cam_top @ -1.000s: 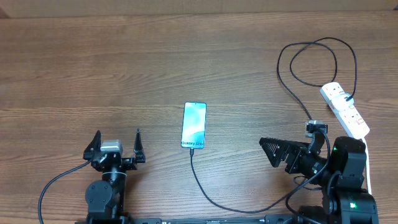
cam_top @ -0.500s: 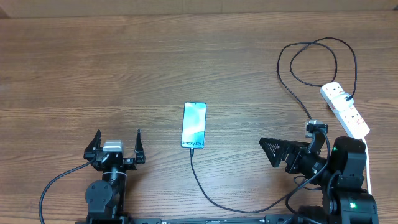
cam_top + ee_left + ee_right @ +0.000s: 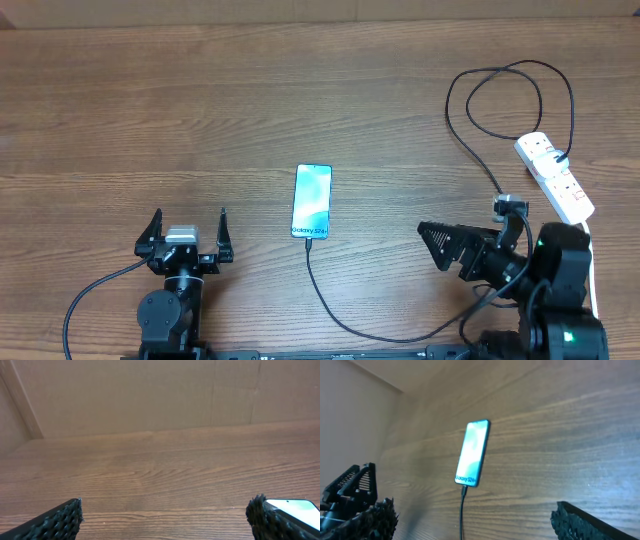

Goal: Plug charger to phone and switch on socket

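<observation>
The phone (image 3: 312, 202) lies flat mid-table with its light blue screen up, also in the right wrist view (image 3: 473, 452) and at the left wrist view's right edge (image 3: 296, 507). The charger (image 3: 330, 310), a thin black cable, meets the phone's near end with its tip (image 3: 464, 491). It runs along the near edge, then loops up to the socket (image 3: 556, 178), a white strip at the right. My left gripper (image 3: 188, 218) stands open left of the phone, nothing between its fingers (image 3: 56, 522). My right gripper (image 3: 432, 240) is open, pointing left toward the phone (image 3: 472, 525).
A white plug (image 3: 560, 158) sits in the socket, and the strip's thick white cord (image 3: 592, 265) runs down the right side. The cable's big loop (image 3: 505, 100) lies at the back right. A cardboard wall (image 3: 150, 395) backs the wooden table (image 3: 150, 110).
The right arm has barely moved. The left arm, phone, cable and socket have not moved.
</observation>
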Robot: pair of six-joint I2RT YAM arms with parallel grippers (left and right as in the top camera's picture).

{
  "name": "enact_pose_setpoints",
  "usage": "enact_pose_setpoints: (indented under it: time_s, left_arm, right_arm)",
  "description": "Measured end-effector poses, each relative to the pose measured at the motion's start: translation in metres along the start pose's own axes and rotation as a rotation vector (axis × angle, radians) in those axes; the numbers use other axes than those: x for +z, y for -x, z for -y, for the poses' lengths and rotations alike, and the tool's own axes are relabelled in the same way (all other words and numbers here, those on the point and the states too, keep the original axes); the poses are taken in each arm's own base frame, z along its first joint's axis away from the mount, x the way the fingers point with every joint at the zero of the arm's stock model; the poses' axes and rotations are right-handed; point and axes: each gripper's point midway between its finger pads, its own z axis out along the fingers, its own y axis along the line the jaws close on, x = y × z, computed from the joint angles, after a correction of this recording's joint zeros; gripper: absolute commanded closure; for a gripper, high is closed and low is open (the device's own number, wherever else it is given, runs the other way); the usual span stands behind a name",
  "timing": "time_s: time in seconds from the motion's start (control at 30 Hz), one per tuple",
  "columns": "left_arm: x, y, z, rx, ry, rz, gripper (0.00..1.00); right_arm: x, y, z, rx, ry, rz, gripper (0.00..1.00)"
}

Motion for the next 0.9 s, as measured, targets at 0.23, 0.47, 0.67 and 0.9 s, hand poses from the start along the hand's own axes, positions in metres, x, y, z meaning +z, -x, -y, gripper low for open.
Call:
enact_pose_setpoints:
  time_s: [0.23, 0.47, 0.67, 0.9]
  left_arm:
    - [0.000, 0.000, 0.000, 0.000, 0.000, 0.000, 0.00]
    - [0.000, -0.001, 0.000, 0.000, -0.001, -0.002, 0.01]
    - [0.000, -0.001, 0.000, 0.000, -0.001, -0.002, 0.01]
    - [0.000, -0.001, 0.000, 0.000, 0.000, -0.001, 0.00]
  right_arm:
    - [-0.006, -0.009, 0.002, -0.114, 0.035, 0.151, 0.00]
    - [-0.006, 0.010, -0.003, -0.294, 0.130, 0.413, 0.00]
    - [-0.018, 0.040, -0.009, -0.392, 0.126, 0.601, 0.00]
    - [0.000, 0.036, 0.029, -0.336, 0.032, 0.617, 0.00]
